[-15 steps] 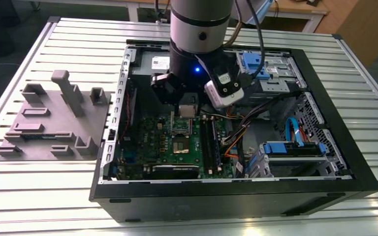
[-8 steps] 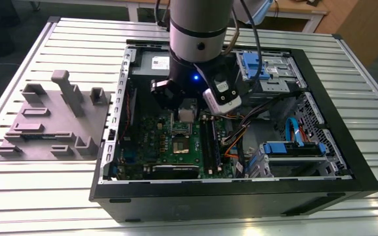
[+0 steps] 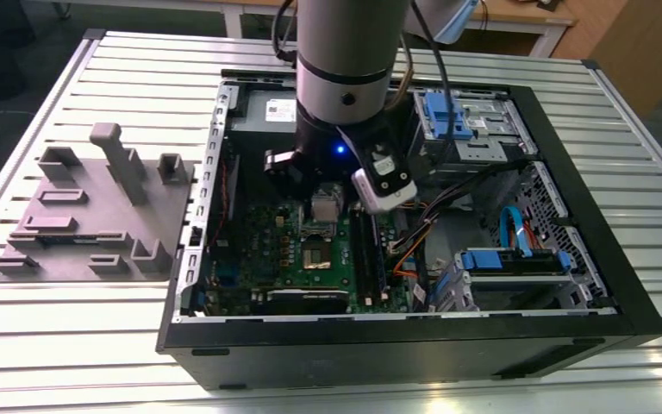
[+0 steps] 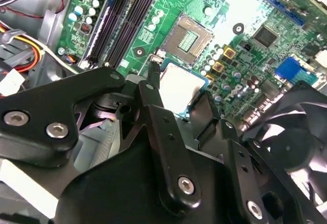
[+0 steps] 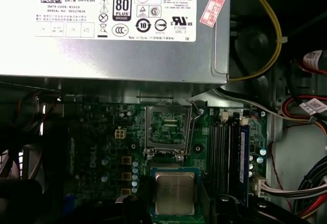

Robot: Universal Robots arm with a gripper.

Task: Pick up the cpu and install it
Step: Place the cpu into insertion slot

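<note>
Black linkage bars of the pincer [image 4: 180, 83] fill the foreground in the second wrist view, and its fingertips [image 4: 156, 63] close on opposite edges of the cpu [image 4: 176, 92], so I judge the chip grasped. It looks raised off the motherboard [image 5: 102, 147] rather than resting on it. The cpu is square, so it has no long axis, and in the first wrist view its edges [image 5: 174, 193] run roughly parallel to those of the socket's open load frame. That socket lies just beside the chip, on the side away from the labelled power supply [image 5: 112, 55]. Memory slots [image 5: 225, 142] run alongside the socket.

I count one cpu, one empty socket and one arm [image 3: 340, 78]. Further out, the open computer case [image 3: 607, 293] sits on the slatted tabletop [image 3: 78, 345] near one grey moulded plate [image 3: 90, 233].
</note>
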